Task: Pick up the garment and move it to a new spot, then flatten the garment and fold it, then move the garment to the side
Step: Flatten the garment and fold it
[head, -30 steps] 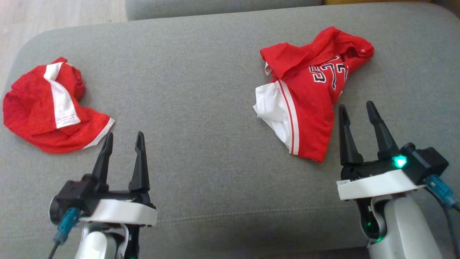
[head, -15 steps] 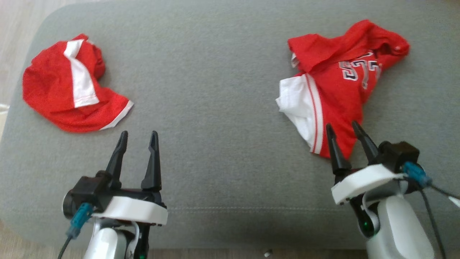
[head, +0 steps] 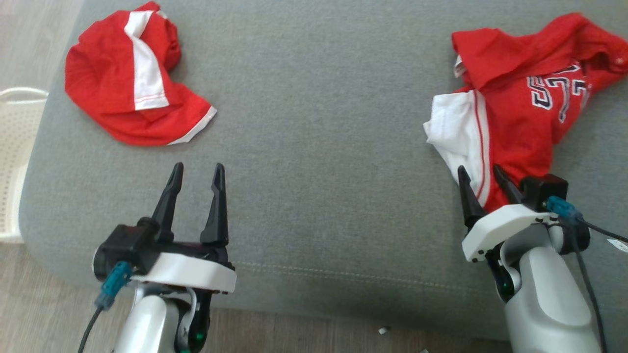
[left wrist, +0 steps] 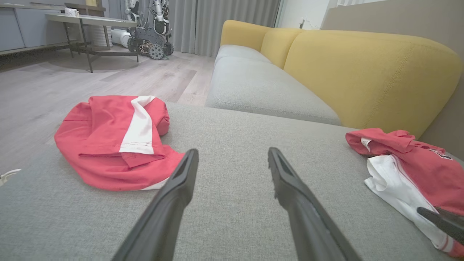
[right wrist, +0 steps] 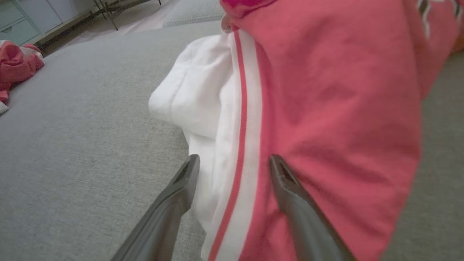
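A crumpled red jersey (head: 520, 113) with white panels and dark numbers lies at the right of the grey cushion (head: 314, 122). My right gripper (head: 483, 171) is open, its fingers straddling the jersey's near hem where a white stripe runs; the right wrist view shows that hem (right wrist: 239, 181) between the fingers. Another crumpled red garment with a white stripe (head: 135, 78) lies at the far left. My left gripper (head: 196, 169) is open over bare cushion, a little short of that garment (left wrist: 116, 141). The jersey (left wrist: 406, 170) also shows at the right of the left wrist view.
The cushion's front edge (head: 314, 279) runs just under both wrists, with wood floor (head: 294, 328) below. A white perforated basket (head: 14, 157) stands off the cushion's left end. A yellow sofa back (left wrist: 362, 69) and another grey seat (left wrist: 253, 87) lie beyond.
The head camera has tilted down and shifted, so the cushion's front edge and floor now show. My right gripper has moved down onto the jersey's near hem. The left gripper stays open.
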Available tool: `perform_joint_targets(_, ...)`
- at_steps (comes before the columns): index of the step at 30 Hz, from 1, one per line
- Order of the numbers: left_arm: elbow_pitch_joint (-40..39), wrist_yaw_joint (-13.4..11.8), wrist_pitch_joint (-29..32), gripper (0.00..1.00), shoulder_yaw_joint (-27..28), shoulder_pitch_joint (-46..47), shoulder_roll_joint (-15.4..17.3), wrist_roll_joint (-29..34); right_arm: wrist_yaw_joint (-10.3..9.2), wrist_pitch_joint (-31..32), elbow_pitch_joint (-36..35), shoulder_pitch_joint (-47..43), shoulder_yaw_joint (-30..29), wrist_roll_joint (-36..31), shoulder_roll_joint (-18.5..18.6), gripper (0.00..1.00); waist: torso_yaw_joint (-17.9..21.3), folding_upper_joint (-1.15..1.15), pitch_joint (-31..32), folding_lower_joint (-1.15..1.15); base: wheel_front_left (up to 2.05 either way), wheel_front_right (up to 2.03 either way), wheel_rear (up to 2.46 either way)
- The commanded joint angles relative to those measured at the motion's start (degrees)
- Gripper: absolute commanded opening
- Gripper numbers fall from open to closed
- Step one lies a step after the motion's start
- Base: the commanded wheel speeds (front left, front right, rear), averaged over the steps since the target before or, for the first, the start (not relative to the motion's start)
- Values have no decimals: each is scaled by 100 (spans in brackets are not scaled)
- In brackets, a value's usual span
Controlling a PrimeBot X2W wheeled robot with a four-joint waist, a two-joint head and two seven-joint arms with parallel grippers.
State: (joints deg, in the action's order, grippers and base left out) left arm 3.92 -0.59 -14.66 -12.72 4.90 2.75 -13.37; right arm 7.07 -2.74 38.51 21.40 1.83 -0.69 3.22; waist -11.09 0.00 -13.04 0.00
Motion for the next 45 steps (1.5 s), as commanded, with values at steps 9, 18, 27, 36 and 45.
perform_joint_targets(9,-124,-76,-34,100,105,287,13,-99,42,-189,263,416,116,7,-35,0,-97,0,-4,0,0,0,0)
perform_joint_targets(18,-59,-113,-34,100,107,113,13,-92,42,-661,-540,419,162,572,-35,0,45,0,447,0,0,0,0)
perform_joint_targets(27,-37,-117,-34,100,-22,-135,13,-44,42,-313,-2267,584,504,628,-35,0,55,0,939,0,0,0,0)
perform_joint_targets(36,-142,-166,-34,100,-440,-14,13,-221,42,525,-2140,2153,801,326,-35,0,-580,0,596,0,0,0,0)
perform_joint_targets(45,-122,-235,-34,100,-884,270,13,-538,42,515,813,4276,1174,-477,493,0,-1477,0,-15,0,0,0,0)
